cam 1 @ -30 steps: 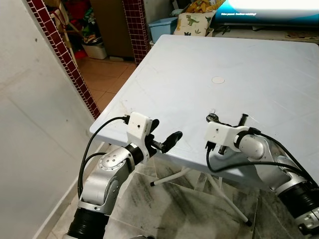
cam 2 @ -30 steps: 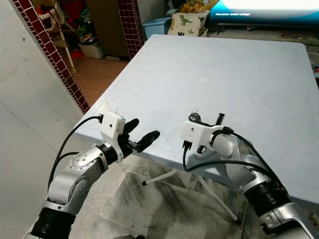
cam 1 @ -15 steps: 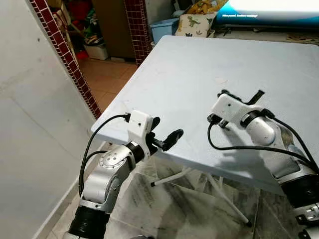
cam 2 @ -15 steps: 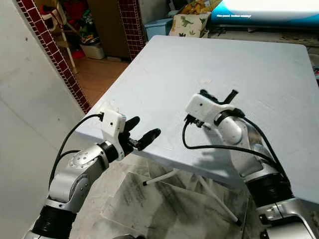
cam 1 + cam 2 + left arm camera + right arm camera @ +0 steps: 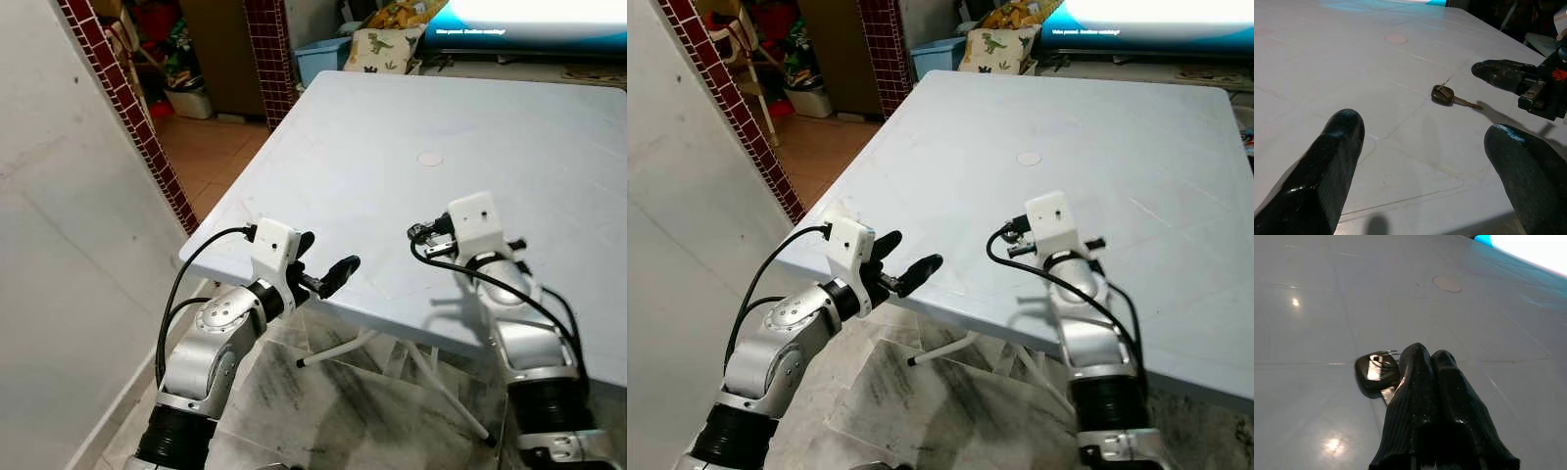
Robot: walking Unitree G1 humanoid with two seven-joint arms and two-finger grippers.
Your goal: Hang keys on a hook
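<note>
Looking from the head, the white table (image 5: 549, 127) carries the key (image 5: 418, 231) near its front edge, and the right gripper (image 5: 428, 243) sits just beside it, far closer than the left gripper (image 5: 323, 266), which hangs at the table's near corner with its fingers spread and holding nothing.

From the left wrist, the key (image 5: 1445, 94) lies flat on the table (image 5: 1327, 58), well ahead of the open fingers (image 5: 1327, 161); its dark head faces the table's middle and its blade points toward the right gripper (image 5: 1498, 73) coming in from the side.

From the right wrist, the two fingers (image 5: 1437, 401) are pressed together, their tips over the blade where it joins the key's head (image 5: 1375, 371). They neither pinch the blade nor rest on it. Lifting would likely need the blade caught between them, along its long axis.
</note>
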